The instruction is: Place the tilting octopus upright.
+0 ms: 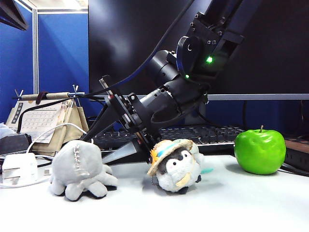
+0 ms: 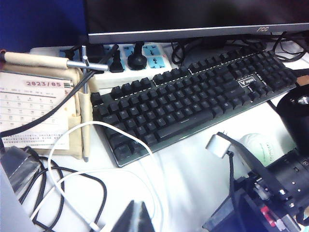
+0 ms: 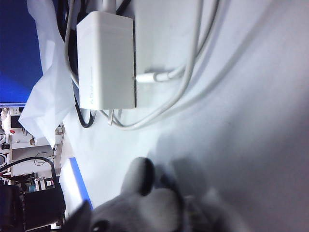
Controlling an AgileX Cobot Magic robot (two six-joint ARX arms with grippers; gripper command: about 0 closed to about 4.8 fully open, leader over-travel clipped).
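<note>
The light-grey octopus (image 1: 77,168) sits on its stubby legs at the left of the white table, head up, with a stitched seam facing the camera. My right gripper (image 1: 99,144) reaches across from the right and ends just behind the octopus. Its jaws stand apart, open, one dark finger above and one paler finger (image 1: 119,152) below. In the right wrist view the octopus (image 3: 154,205) fills the space by a dark fingertip (image 3: 79,214). My left gripper (image 2: 137,216) is shut and empty over the cables, away from the octopus.
A penguin plush in a straw hat (image 1: 176,164) stands right of the octopus, a green apple (image 1: 259,151) farther right. Behind lie a black keyboard (image 2: 193,104), a desk calendar (image 2: 34,111) and a monitor. A white charger (image 1: 19,168) and cables lie left of the octopus.
</note>
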